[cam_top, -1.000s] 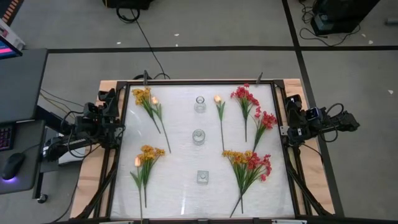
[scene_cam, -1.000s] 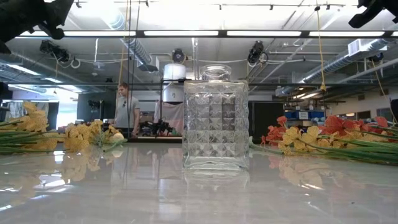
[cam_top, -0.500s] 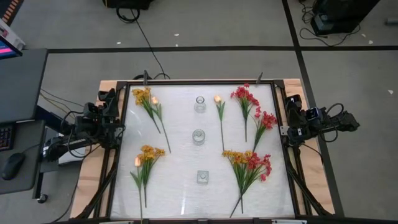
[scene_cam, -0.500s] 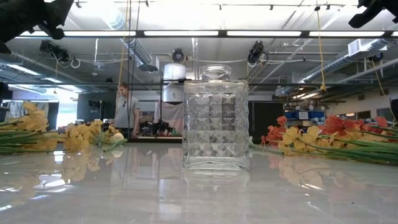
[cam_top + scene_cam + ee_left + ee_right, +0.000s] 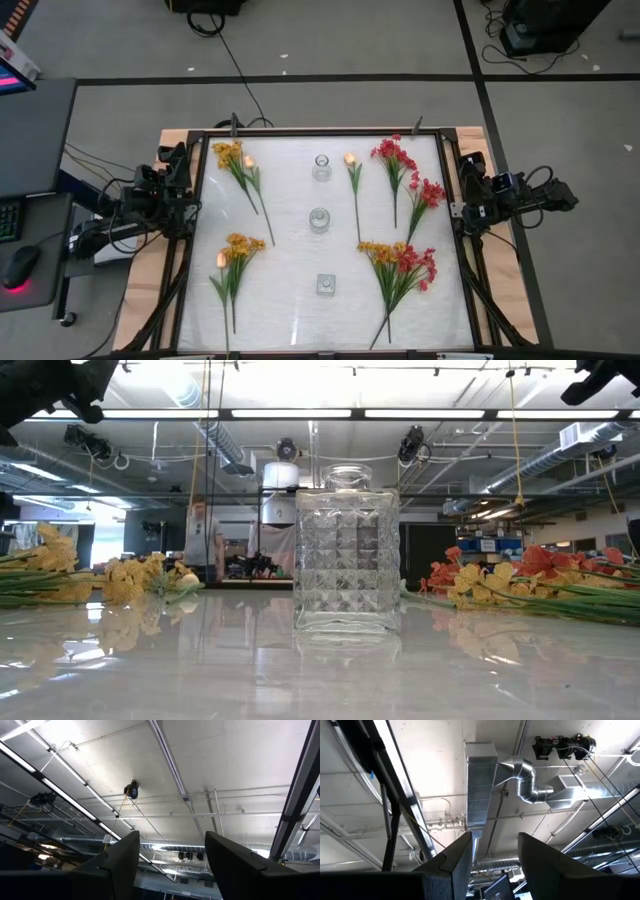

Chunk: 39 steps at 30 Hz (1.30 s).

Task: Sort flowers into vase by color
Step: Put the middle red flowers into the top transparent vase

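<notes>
On the white table (image 5: 290, 300), seen from above, the flowers are laid in groups to either side of three clear glass vases set in a line down the middle: a far vase (image 5: 321, 167), a middle vase (image 5: 319, 220) and a square near vase (image 5: 326, 285). On the left side a yellow-orange sprig with a peach bud (image 5: 238, 168) is laid at the far end, and a second yellow-orange bunch (image 5: 234, 262) at the near end. On the right side a single peach bud (image 5: 352, 172) is laid just beside the far vase, two red sprigs (image 5: 405, 180) are laid beyond it, and a mixed red and yellow-orange bunch (image 5: 398, 268) is laid at the near end. None of the flowers is placed in a vase.

The left gripper (image 5: 171, 865) is parked off the left edge of the table and is pointed up at the ceiling; its fingers are spread with nothing between them. The right gripper (image 5: 494, 860) is parked off the right edge, likewise turned upward, with its fingers apart and empty.

From table height only the square vase is shown whole; the other two vases are hidden behind it, and the flowers are seen only as low heaps cut off at both edges. A blurred person (image 5: 205, 540) is made out in the room behind.
</notes>
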Available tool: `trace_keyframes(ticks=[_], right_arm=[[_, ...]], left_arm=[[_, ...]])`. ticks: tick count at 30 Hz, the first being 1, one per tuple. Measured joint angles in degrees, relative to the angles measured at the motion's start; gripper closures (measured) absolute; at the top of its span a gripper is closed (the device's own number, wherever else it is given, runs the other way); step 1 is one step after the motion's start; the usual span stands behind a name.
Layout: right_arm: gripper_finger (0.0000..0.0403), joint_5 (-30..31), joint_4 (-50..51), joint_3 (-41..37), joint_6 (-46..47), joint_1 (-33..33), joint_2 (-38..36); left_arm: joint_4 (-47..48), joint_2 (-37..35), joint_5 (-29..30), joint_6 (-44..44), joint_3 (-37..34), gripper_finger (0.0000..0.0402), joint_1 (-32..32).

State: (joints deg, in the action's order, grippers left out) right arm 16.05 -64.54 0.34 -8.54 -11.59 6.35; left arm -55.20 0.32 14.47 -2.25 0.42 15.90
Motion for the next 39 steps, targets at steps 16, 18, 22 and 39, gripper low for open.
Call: trace_keyframes(ticks=[16, 18, 22, 39], right_arm=[[0.0235, 5.41, 27.45, 13.41, 2.70, 0.01, 3.78], [0.0235, 5.41, 28.87, 16.02, 2.20, 0.01, 5.81], [0.0235, 5.53, 29.53, 20.40, 2.05, 0.00, 11.19], [0.0235, 25.04, 46.69, 45.64, 1.88, 1.36, 40.54]], left_arm=[[0.00, 0.01, -0.01, 0.01, 0.01, 0.0170, 0.00], [0.02, 0.00, -0.01, 0.01, -0.01, 0.0170, 0.00], [0.00, 0.01, 0.01, 0.00, 0.00, 0.0170, 0.00], [0.02, 0.02, -0.01, 0.00, -0.02, 0.0170, 0.00]])
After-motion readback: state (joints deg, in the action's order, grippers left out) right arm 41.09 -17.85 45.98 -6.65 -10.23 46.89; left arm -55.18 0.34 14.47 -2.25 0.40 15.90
